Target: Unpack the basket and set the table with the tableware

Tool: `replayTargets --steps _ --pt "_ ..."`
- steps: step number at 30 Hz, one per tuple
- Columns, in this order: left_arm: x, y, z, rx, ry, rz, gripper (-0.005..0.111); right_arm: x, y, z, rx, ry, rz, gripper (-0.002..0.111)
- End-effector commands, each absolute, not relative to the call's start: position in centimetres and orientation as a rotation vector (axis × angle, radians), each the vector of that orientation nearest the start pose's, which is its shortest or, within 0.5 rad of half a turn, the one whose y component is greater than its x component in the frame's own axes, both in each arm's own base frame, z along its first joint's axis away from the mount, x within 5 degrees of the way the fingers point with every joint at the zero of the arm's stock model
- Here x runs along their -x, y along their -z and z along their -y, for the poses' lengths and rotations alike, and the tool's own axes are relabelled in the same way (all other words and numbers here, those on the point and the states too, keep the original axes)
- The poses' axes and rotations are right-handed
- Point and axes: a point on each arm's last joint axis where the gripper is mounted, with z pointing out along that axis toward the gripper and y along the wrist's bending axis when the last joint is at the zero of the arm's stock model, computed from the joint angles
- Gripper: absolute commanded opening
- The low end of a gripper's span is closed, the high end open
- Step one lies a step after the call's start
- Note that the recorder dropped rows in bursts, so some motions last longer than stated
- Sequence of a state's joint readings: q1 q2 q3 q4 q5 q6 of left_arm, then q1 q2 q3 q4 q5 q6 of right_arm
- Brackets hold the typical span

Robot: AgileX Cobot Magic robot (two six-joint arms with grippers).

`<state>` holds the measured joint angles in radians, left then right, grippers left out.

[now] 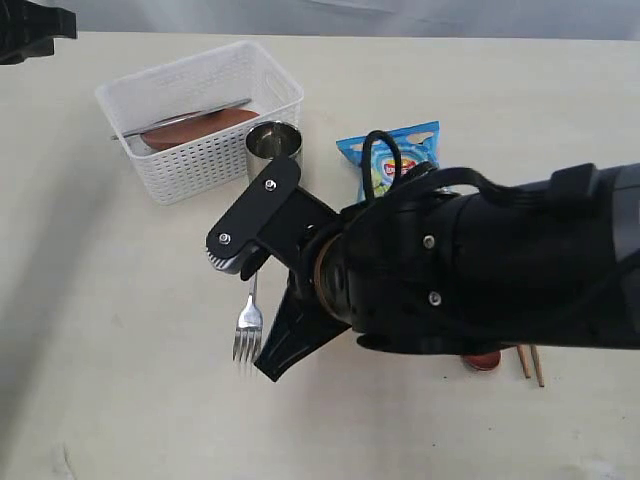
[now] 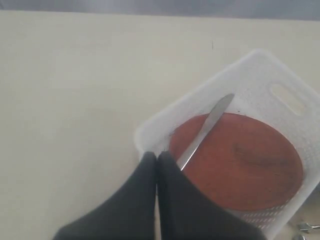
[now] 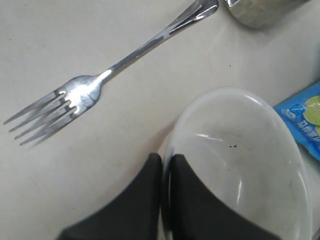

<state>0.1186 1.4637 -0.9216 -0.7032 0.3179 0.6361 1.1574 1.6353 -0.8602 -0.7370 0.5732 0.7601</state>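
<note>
My right gripper (image 3: 165, 157) is shut on the rim of the cream bowl (image 3: 240, 165), one finger inside and one outside. In the exterior view the right arm hides the bowl. The silver fork (image 3: 100, 82) lies on the table (image 1: 100, 330) beside the bowl, also seen as the fork (image 1: 247, 325). The steel cup (image 1: 274, 143) stands by the white basket (image 1: 200, 160). Inside the basket (image 2: 180, 107) the reddish-brown plate (image 2: 240, 165) carries the knife (image 2: 207, 127). My left gripper (image 2: 157, 156) is shut and empty, hovering to the left of the basket.
A blue chip bag (image 1: 400, 155) lies behind the right arm, its corner next to the bowl (image 3: 305, 117). Brown chopsticks (image 1: 530, 362) and a dark red spoon (image 1: 482, 362) peek out under the right arm. The left arm (image 1: 30, 25) shows at the far left corner.
</note>
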Motion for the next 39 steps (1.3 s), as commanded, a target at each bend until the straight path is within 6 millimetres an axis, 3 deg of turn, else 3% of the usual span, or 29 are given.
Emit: replayTargets --steps 1,5,11,15,21,29,34,39 --pt "-30.8 -26.1 -1.9 0.081 0.199 -2.26 0.0 -15.1 -17.5 -26.3 1.204 0.073 -2.301 0.0" --pt "-30.8 -26.1 -1.8 0.079 0.202 -2.263 0.0 -15.1 -17.0 -26.7 1.217 0.047 -2.301 0.006" --pt "-30.8 -26.0 -1.8 0.068 0.204 -2.269 0.0 -15.0 -17.0 -26.9 1.222 0.012 -2.288 0.046" --pt "-30.8 -26.0 -1.8 0.066 0.203 -2.269 0.0 -15.1 -17.5 -26.9 1.218 0.004 -2.273 0.046" --pt "-30.8 -26.0 -1.8 0.062 0.204 -2.271 0.0 -14.7 -22.1 -25.7 1.142 -0.077 -2.17 0.046" --pt "-30.7 -26.0 -1.7 0.06 0.207 -2.274 0.0 -15.3 -30.1 -20.7 0.945 -0.026 -2.033 0.047" --pt "-30.7 -26.0 -1.7 0.06 0.207 -2.274 0.0 -18.5 -34.4 -17.8 0.837 -0.043 -2.048 0.049" --pt "-30.7 -25.9 -1.7 0.045 0.211 -2.283 0.0 -23.5 -36.1 -15.1 0.823 -0.149 -2.145 0.049"
